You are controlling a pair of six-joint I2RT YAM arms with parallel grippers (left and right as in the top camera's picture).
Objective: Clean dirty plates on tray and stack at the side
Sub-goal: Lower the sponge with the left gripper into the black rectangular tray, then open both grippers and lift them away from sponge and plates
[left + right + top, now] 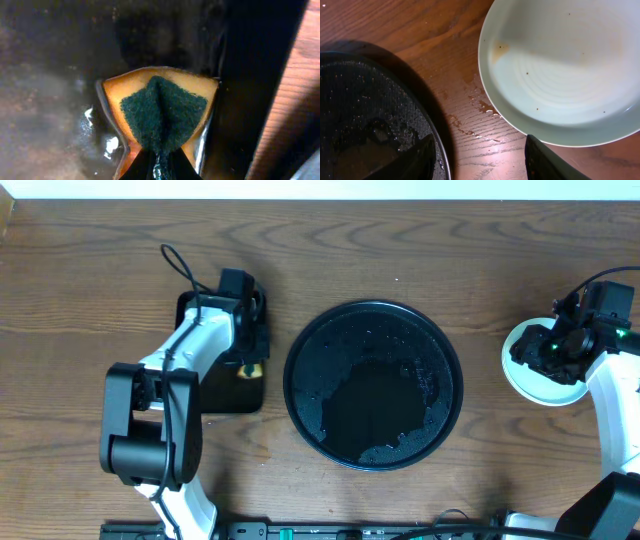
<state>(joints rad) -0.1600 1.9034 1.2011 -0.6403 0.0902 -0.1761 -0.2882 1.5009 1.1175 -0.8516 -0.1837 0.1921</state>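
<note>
"Holding anything on the left?"
"Yes, my left gripper (160, 166) is clenched on the yellow-green sponge (162, 112), over the small rectangular tray (225, 395) at nine o'clock from the round black tray (330, 360)."
"And the right?"
"My right gripper (480, 155) is released, jaws apart, by the mint plate (560, 75) at three o'clock."

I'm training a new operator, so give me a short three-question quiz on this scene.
1. True or false: the plate sits on the round tray.
2. What does the left gripper hold? A) sponge B) cloth C) nothing
3. Fill in: the right gripper is ____ (open or shut).
Key: 1 false, it lies on the table beside the tray; 2 A; 3 open.
</note>
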